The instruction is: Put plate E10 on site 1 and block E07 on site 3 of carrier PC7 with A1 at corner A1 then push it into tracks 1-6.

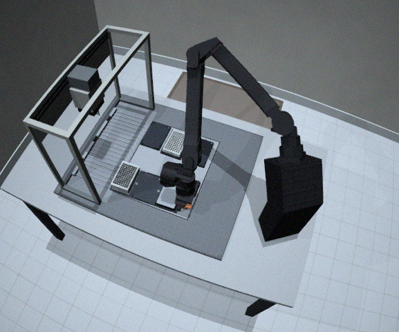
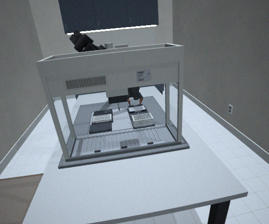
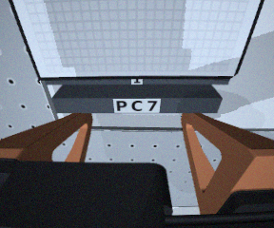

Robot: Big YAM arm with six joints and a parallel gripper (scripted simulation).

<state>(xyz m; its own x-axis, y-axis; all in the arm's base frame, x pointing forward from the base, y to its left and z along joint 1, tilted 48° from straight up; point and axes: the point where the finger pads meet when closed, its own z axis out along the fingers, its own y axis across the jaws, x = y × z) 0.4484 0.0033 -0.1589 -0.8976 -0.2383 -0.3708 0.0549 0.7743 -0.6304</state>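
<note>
The carrier PC7 (image 1: 153, 189) lies on the apron with its far end at the rails (image 1: 115, 142). The deep-well block E07 (image 1: 124, 176) sits on the site nearest the rails and also shows in the exterior view (image 2: 142, 118). The 384-well plate E10 (image 3: 137, 35) sits on the site next to the handle (image 3: 137, 100), which carries the PC7 label. My gripper (image 3: 136, 113) is open and empty. It is low over the apron, just behind the handle, with both orange fingers pointing at it. The middle site is bare.
The 96-well plate E01 (image 1: 173, 142) sits on the middle nest; the nest beside it (image 1: 155, 135) is bare. The instrument frame (image 1: 85, 107) stands over the rails. Three small dark lamps (image 2: 123, 146) sit behind the tracks, none lit.
</note>
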